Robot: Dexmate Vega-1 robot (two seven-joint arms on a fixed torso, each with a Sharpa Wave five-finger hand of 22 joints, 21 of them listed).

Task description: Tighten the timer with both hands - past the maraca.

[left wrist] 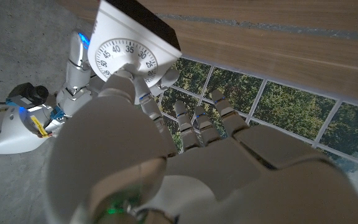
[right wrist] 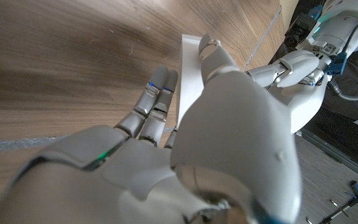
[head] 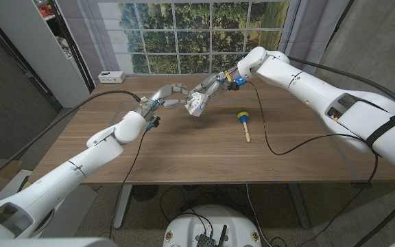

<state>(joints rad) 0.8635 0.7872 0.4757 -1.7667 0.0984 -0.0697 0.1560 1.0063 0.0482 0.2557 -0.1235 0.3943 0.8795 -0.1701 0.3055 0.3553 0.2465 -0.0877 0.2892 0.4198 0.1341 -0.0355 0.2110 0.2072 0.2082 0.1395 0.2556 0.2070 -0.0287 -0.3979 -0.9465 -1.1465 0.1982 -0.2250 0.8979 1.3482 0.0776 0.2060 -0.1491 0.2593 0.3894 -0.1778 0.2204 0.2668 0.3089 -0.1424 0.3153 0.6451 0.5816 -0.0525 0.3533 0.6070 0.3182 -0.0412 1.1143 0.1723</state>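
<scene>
Both hands are up off the table and meeting in the middle, with the timer between them. The left hand reaches in from its side with fingers stretched toward the timer; from the left wrist camera its thumb and a finger sit right on the dial knob, not yet closed on it, while the other fingers point loosely past it. The right hand comes in from the other side and has the timer's white body clamped between thumb and fingers, thumb lying along one flat face.

The timer itself is a white box with a black back edge, tilted, with its round numbered face toward the left hand. It's hanging in the air above the far-middle part of the wooden table, not touching it as far as I can see.

The maraca lies flat on the table well to the right of the hands, blue-and-yellow head toward the window, wooden handle pointing at the near edge. A small white box sits at the far left corner of the table. Black cables trail over the wood from both arms.
</scene>
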